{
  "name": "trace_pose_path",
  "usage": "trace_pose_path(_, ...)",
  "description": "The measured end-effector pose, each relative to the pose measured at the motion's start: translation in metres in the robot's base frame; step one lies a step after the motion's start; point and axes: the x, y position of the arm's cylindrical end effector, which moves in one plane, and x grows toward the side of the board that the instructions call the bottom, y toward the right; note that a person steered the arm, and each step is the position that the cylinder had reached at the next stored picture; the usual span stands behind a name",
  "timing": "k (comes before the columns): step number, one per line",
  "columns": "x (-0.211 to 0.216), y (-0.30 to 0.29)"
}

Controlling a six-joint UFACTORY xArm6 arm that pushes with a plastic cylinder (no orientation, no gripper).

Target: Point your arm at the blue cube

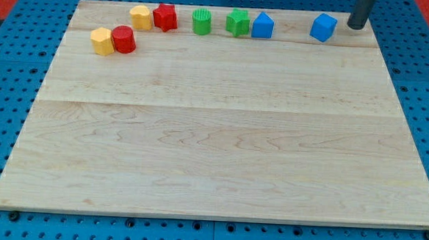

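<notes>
The blue cube (323,27) sits near the board's top edge, toward the view's right. My tip (356,27) stands just to the right of it, a small gap apart, with the dark rod rising out of the view's top. A second blue block (262,25), with a peaked top, sits further left, just right of a green star-shaped block (238,23), a small gap apart.
A green cylinder (201,21), a red star-shaped block (165,17) and a yellow block (140,17) line the top edge. A yellow block (101,40) and a red cylinder (123,39) sit lower left. The wooden board (221,135) lies on a blue pegboard.
</notes>
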Motion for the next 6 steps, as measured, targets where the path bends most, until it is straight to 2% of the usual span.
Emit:
trace_pose_path(2, 0.0, -0.068)
trace_pose_path(3, 0.017, -0.002)
trace_pose_path(4, 0.035, -0.019)
trace_pose_path(6, 0.034, -0.033)
